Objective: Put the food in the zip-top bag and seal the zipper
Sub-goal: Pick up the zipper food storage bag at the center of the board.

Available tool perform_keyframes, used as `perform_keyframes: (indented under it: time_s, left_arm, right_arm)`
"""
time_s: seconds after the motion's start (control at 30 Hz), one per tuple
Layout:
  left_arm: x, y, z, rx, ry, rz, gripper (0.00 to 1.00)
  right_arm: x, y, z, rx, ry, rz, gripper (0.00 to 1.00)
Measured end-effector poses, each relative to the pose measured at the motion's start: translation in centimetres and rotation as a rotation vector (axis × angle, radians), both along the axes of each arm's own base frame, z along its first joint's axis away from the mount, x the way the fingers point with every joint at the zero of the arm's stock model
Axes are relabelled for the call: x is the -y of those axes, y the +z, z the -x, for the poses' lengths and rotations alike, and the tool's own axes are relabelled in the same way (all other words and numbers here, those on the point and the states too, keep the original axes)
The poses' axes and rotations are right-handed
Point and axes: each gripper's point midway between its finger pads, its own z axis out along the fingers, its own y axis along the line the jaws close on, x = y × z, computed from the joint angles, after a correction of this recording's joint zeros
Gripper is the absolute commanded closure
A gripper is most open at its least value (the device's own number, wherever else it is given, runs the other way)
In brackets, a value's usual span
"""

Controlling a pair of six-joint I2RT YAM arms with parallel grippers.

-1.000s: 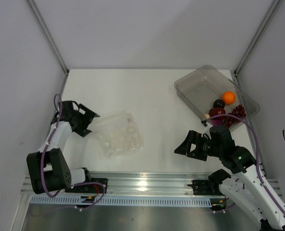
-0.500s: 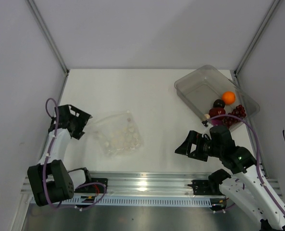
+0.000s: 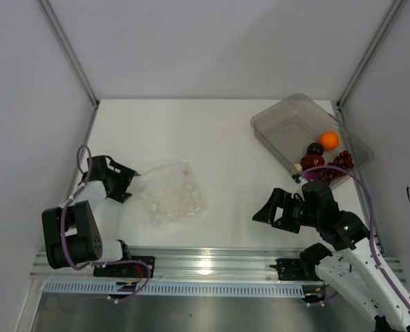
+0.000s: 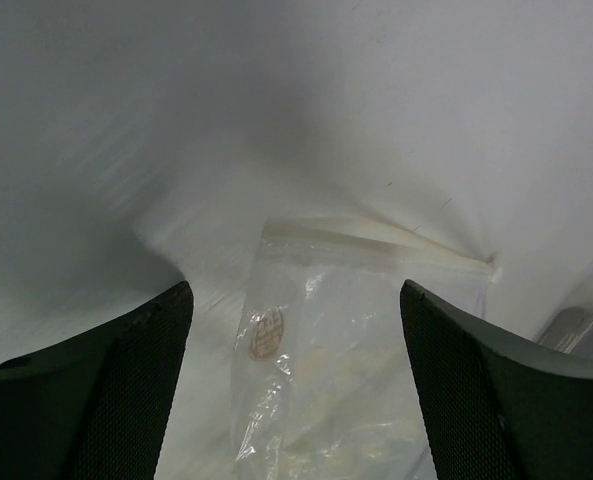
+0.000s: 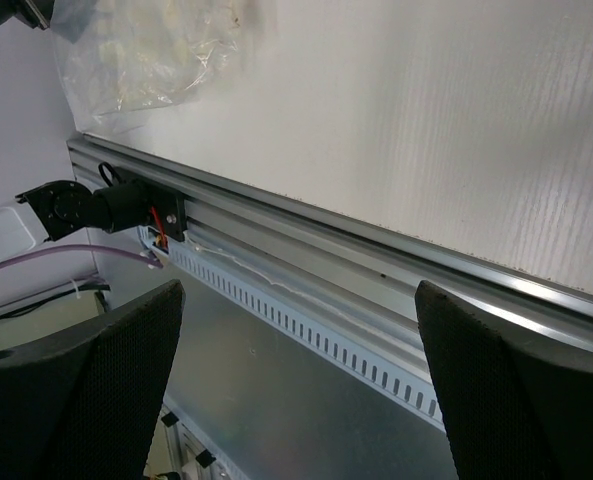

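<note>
The clear zip-top bag (image 3: 171, 194) lies flat on the white table, left of centre. In the left wrist view the bag (image 4: 346, 350) has a round label, and its zipper (image 4: 376, 240) runs along the far edge. My left gripper (image 3: 124, 184) is open just left of the bag, and its jaws frame the bag (image 4: 294, 300) without touching it. The food lies in the clear bin (image 3: 281, 124): an orange ball (image 3: 328, 140), a dark plum-like ball (image 3: 315, 149), a purple-red onion-like ball (image 3: 312, 162) and dark red grapes (image 3: 341, 162). My right gripper (image 3: 270, 207) is open and empty, near the table's front edge.
The metal rail (image 5: 326, 250) runs along the table's near edge below the right gripper (image 5: 301, 290). The bag also shows in the right wrist view (image 5: 146, 50). White walls close in the table on the left, back and right.
My left gripper swung left and then came back down low beside the bag's left edge. The right arm and the food have not moved.
</note>
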Motion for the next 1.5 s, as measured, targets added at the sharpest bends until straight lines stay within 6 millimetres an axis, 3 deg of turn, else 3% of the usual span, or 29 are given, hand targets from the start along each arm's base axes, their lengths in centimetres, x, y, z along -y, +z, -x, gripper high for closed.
perform_keyframes:
  time_s: [0.13, 0.23, 0.33, 0.5, 0.63, 0.7, 0.87, 1.0, 1.1, 1.2, 1.3, 1.5]
  left_arm:
    - [0.5, 0.1, -0.8, 0.036, -0.015, 0.028, 0.28]
    - [0.7, 0.3, -1.2, 0.064, -0.025, 0.039, 0.54]
    - [1.0, 0.4, -1.3, 0.083, -0.039, 0.051, 0.67]
    - [1.7, 1.4, -1.7, 0.153, -0.082, 0.07, 0.75]
    - [2.9, 3.3, -2.0, 0.248, -0.157, 0.091, 0.87]
    - [3.7, 4.9, -2.3, 0.32, -0.218, 0.104, 0.87]
    - [6.5, 9.5, -2.0, 0.509, -0.416, 0.126, 0.78]
    - [10.3, 14.1, -0.3, 0.689, -0.655, 0.102, 0.85]
    - [13.0, 17.9, 1.6, 0.835, -0.824, 0.028, 0.99]
    - [14.7, 20.8, 3.4, 0.959, -0.931, -0.04, 1.0]
    - [15.8, 22.2, 4.6, 1.034, -1.0, -0.085, 0.99]
    - [18.1, 22.0, 6.3, 1.055, -1.135, -0.106, 0.99]
  right_arm:
    - [0.1, -0.1, -0.1, -0.004, -0.011, 0.003, 0.01]
    - [0.1, -0.1, -0.1, -0.006, -0.017, 0.003, 0.01]
    - [0.1, -0.1, -0.2, -0.007, -0.02, 0.004, 0.01]
    - [0.1, -0.3, -0.3, -0.013, -0.024, 0.012, 0.01]
    - [0.1, -0.9, -0.9, -0.038, -0.033, 0.04, 0.0]
    - [0.0, -1.3, -1.4, -0.052, -0.032, 0.059, 0.01]
    - [-0.4, -1.2, -3.1, -0.073, -0.047, 0.106, 0.0]
    - [-0.5, -0.2, -5.3, -0.057, -0.088, 0.149, 0.01]
    - [-0.8, 1.1, -7.1, -0.039, -0.132, 0.16, 0.01]
    - [-1.4, 2.5, -8.8, -0.031, -0.169, 0.159, 0.01]
    - [-2.5, 3.7, -10.3, -0.033, -0.177, 0.14, 0.01]
    - [-5.2, 5.7, -12.6, -0.062, -0.157, 0.093, 0.01]
